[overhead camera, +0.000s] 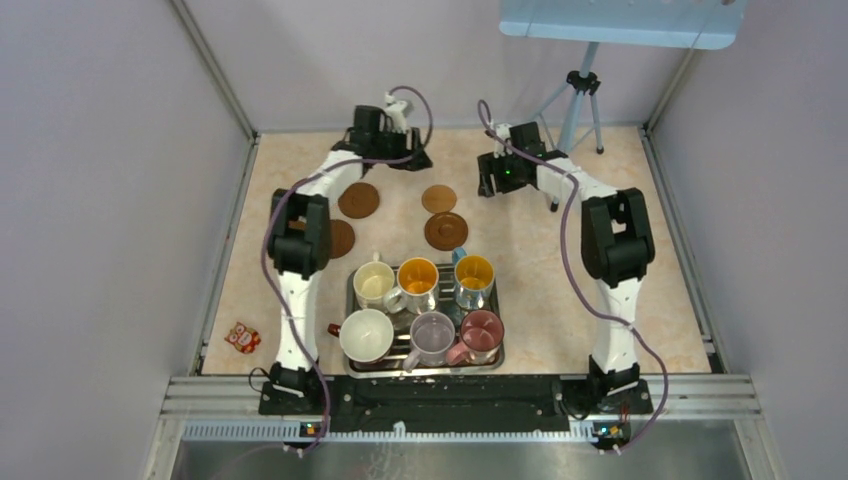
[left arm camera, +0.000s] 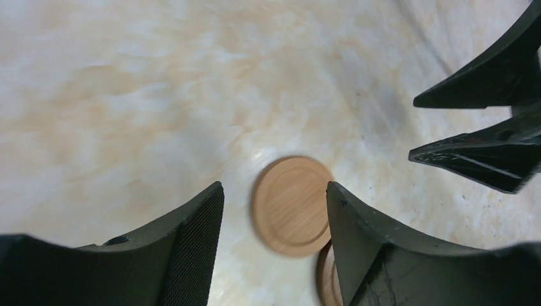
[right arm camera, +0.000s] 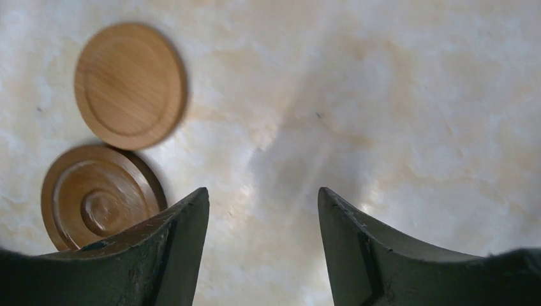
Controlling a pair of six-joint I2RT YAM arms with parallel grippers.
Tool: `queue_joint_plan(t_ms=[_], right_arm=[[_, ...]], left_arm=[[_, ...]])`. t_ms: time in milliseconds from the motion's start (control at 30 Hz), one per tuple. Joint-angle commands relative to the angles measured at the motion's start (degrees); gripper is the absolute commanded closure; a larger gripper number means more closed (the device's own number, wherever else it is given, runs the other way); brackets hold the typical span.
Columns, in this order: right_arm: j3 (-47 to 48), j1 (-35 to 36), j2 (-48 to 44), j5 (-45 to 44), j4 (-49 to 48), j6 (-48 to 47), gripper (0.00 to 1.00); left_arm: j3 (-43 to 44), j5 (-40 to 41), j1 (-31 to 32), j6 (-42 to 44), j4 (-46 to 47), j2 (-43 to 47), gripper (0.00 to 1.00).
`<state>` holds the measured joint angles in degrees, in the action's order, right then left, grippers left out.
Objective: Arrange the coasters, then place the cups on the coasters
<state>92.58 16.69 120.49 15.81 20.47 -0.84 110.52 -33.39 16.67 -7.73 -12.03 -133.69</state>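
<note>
Five coasters lie on the table: a dark brown one [overhead camera: 358,200], two more partly hidden by the left arm, a small light tan one [overhead camera: 438,198] [left arm camera: 291,205] [right arm camera: 129,84], and a dark one [overhead camera: 446,231] [right arm camera: 96,194] just below it. Six cups stand on the silver tray [overhead camera: 351,300]: cream [overhead camera: 374,284], orange inside [overhead camera: 418,277], yellow inside [overhead camera: 473,274], wide white [overhead camera: 366,335], lilac [overhead camera: 432,336], pink [overhead camera: 482,332]. My left gripper [overhead camera: 412,158] [left arm camera: 274,186] hangs open above the table, left of the tan coaster, holding nothing. Open and empty too, my right gripper [overhead camera: 490,182] [right arm camera: 263,197] hovers to the right of that coaster.
A small red and white toy [overhead camera: 242,337] lies near the table's left front edge. A tripod [overhead camera: 580,95] stands at the back right under a pale blue board [overhead camera: 620,22]. Grey walls close in both sides. The right gripper's fingers [left arm camera: 485,137] show in the left wrist view.
</note>
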Motion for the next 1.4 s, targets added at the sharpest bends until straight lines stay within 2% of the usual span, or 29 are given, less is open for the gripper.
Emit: queue_joint_plan(t_ms=[0, 167, 400, 633, 800, 1000, 1367], right_arm=[[6.4, 5.1, 3.3, -4.1, -2.9, 0.3, 0.37], [11.4, 8.6, 7.8, -8.1, -2.2, 0.0, 0.37], [15.9, 11.0, 12.5, -11.0, -0.9, -1.0, 0.38], [16.6, 10.6, 15.0, -14.8, 1.8, -2.3, 0.49], [10.2, 7.7, 11.2, -12.4, 1.3, -2.0, 0.58], [1.0, 4.5, 5.4, -11.8, 0.6, -4.7, 0.61], [-11.0, -1.0, -2.8, -12.9, -0.6, -8.8, 0.61]], left_arm=[[-7.0, -1.3, -5.4, -0.4, 3.5, 11.8, 0.34], [-14.9, -2.2, -8.2, 2.2, 3.5, 16.9, 0.32], [-22.4, -4.2, -8.4, 6.1, 2.0, 21.4, 0.31], [-25.6, -5.1, -8.5, 10.1, -3.3, 24.2, 0.31], [-28.0, -5.2, -8.4, 11.6, -3.1, 24.9, 0.3], [-27.8, -4.9, -6.5, 14.5, -5.1, 22.9, 0.3], [-27.0, -0.3, 3.7, 20.8, -8.0, 18.7, 0.29]])
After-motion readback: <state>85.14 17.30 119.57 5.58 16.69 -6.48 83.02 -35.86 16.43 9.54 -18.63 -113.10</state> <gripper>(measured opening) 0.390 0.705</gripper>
